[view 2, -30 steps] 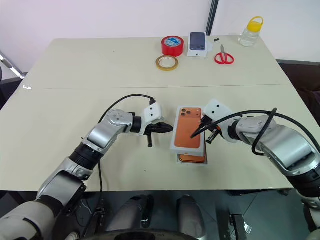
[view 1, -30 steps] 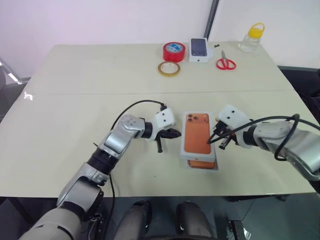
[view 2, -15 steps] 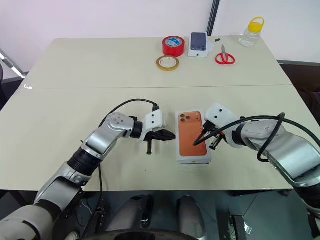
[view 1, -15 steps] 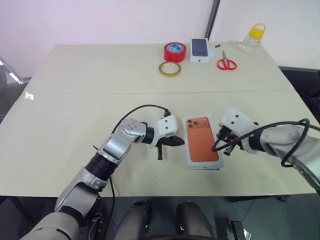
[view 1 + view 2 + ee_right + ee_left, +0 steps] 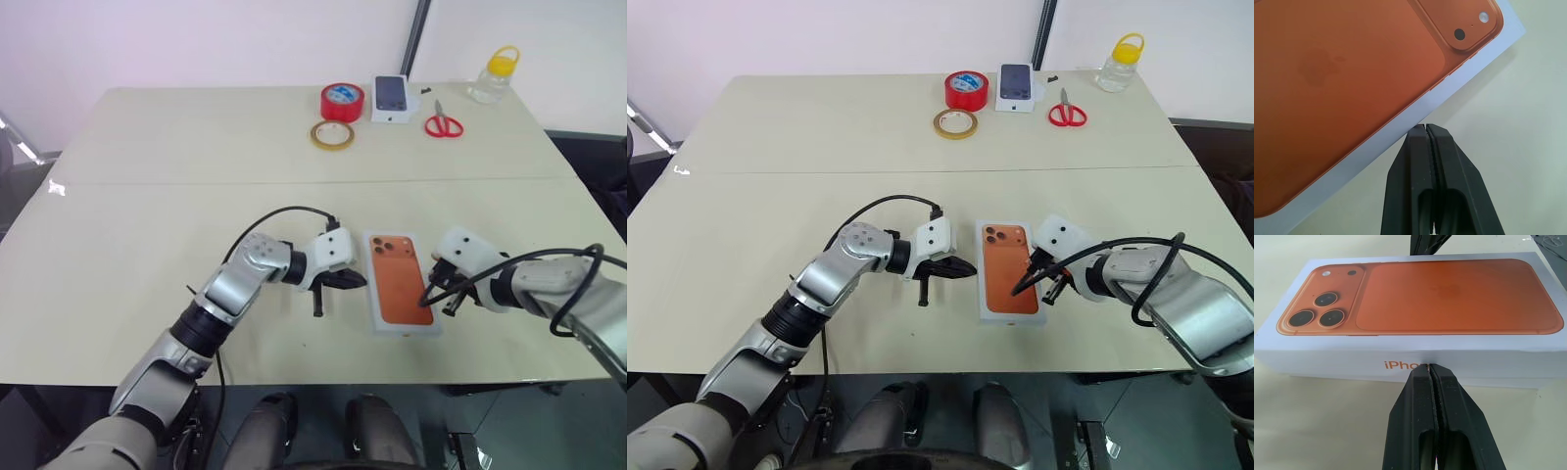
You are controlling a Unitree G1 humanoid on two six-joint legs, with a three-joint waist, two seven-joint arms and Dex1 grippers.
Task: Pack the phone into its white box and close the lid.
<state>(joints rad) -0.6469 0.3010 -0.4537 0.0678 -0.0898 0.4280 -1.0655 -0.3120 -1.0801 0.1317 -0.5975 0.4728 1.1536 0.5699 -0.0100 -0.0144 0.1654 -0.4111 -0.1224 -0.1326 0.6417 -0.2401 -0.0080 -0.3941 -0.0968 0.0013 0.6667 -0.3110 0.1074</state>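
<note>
Lid, the flat white cardboard lid (image 5: 396, 291) with an orange phone printed on top, sits on the white box below the middle of the head views, on the pale cream bench (image 5: 147, 225). It covers the box, so I cannot see the box tray or the phone itself.

On one side is the left pincer (image 5: 355, 281). Its two black fingers (image 5: 1437, 401) are pressed tight together and hold nothing. In the left wrist view their tip looks to touch the long white side of the lid, right at the orange letters printed there.

On the other side is the right pincer (image 5: 427, 298). Its two black fingers (image 5: 1431, 156) are pressed tight together too, with nothing between them. In the right wrist view the tip sits right at the white edge of the lid, near the end with the printed camera dots. I cannot tell if it really touches.

At the upper middle of the head views, far from the lid, lie a red roll of tape (image 5: 341, 100), a tan ring of tape (image 5: 332, 135), a small white box with a dark phone picture (image 5: 390, 97), red-handled scissors (image 5: 443, 122) and a clear bottle with a yellow cap (image 5: 492, 73).
</note>
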